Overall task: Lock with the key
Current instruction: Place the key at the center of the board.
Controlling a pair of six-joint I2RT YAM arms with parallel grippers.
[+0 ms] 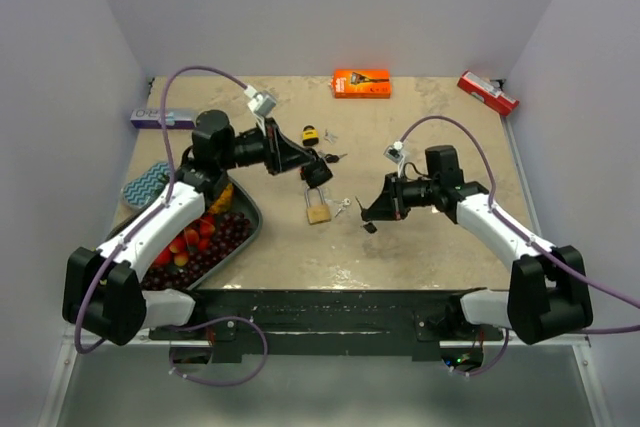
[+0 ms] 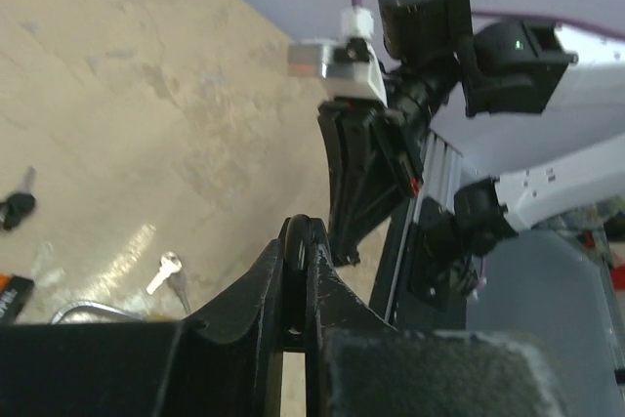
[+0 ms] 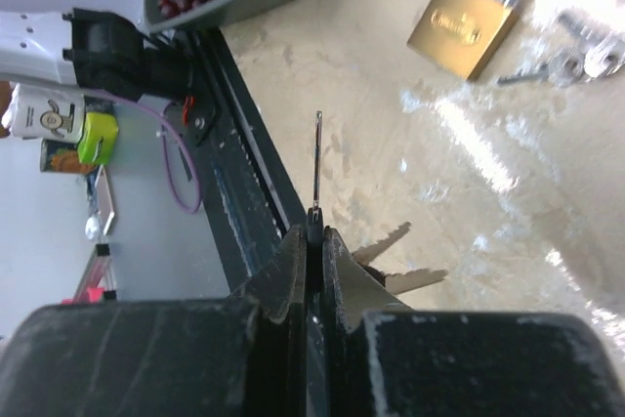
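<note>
A brass padlock [image 1: 319,213] [image 3: 459,26] lies flat on the table, its silver shackle [image 1: 316,193] pointing towards the left arm. My right gripper [image 1: 372,217] [image 3: 314,236] hovers right of the padlock, shut on the black head of a key [image 3: 317,158]. The thin blade sticks straight out past the fingertips, apart from the padlock. My left gripper [image 1: 318,177] [image 2: 298,241] is high above the table, beyond the shackle's far end, shut on a small black rounded thing I cannot identify. The curved shackle [image 2: 88,310] shows to its lower left.
Loose silver keys [image 1: 342,206] [image 2: 166,271] lie right of the padlock, black-headed keys [image 1: 332,159] and a small yellow-black lock [image 1: 310,134] behind it. A grey tray [image 1: 252,217] of fruit stands front left, beside a blue sponge [image 1: 145,185]. An orange box [image 1: 361,83] and a red item [image 1: 488,93] sit at the back.
</note>
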